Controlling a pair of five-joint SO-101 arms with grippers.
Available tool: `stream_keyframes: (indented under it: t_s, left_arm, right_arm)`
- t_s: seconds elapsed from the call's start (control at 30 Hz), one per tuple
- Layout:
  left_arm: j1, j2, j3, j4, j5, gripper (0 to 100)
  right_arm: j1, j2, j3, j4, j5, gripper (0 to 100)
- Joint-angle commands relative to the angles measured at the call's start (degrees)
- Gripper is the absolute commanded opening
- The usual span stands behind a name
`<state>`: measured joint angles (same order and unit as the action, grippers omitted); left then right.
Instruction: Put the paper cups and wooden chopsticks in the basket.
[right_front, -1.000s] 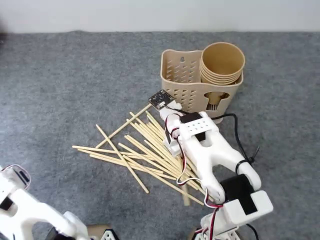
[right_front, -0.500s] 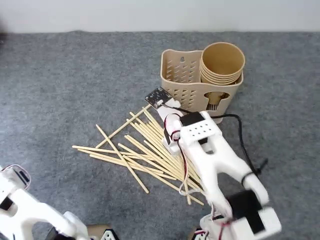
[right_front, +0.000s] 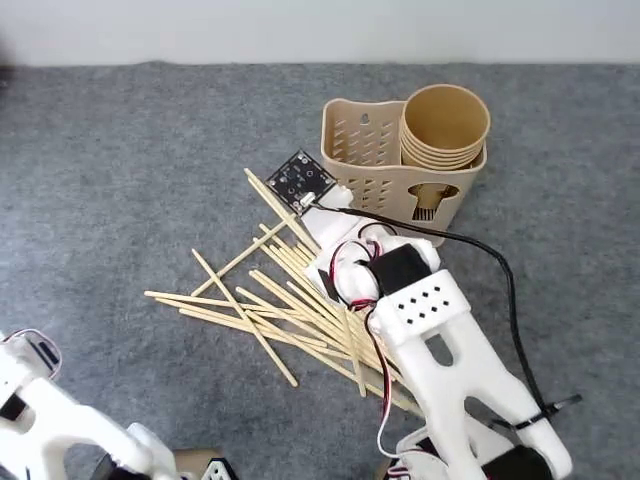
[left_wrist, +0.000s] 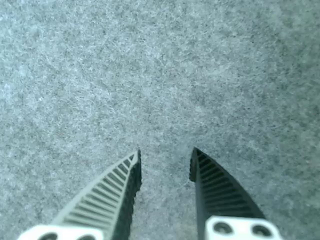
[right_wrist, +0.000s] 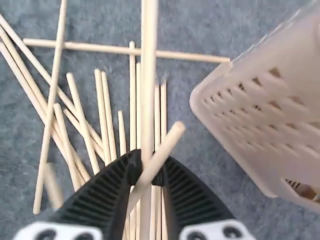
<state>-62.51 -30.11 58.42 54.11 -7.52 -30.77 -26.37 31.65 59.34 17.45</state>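
My right fingers (right_wrist: 146, 169) clamp chopsticks (right_wrist: 148, 75) just beside the basket (right_front: 362, 178). The loose pile (right_front: 262, 312) lies at the basket's 7 o'clock, and paper cups (right_front: 444, 122) sit stacked in its 3 o'clock side. My left fingers (left_wrist: 166, 152) hang parted over the grey desk (right_front: 120, 180).

Basket (right_front: 375, 165) at far side of mat (right_front: 120, 150), right of centre. Paper cups (right_front: 445, 125) stacked in its right compartment. Wooden chopsticks (right_front: 270, 300) scattered and crossing on mat, in front and left of basket. Right gripper (right_wrist: 147, 165) above pile, just before basket, held chopsticks (right_wrist: 148, 100) between its fingers. Left gripper (left_wrist: 165, 162) over bare mat
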Motion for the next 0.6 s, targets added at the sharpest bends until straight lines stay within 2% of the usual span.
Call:
stream_keyframes:
  t_s: [0.0,0.4,0.57]
  left_arm:
    - [0.26,-0.35,-0.4,-0.88,0.18,16]
    - [0.26,-0.35,-0.4,-0.88,0.18,16]
    - [0.26,-0.35,-0.4,-0.88,0.18,16]
  right_arm:
    - [-0.22,-2.51,-0.44,-4.79,-0.09,0.8]
    - [-3.74,-3.12,-0.79,-13.76,-3.78,0.8]
    - [-3.21,-3.03,-6.95,-14.81,-5.63,0.8]
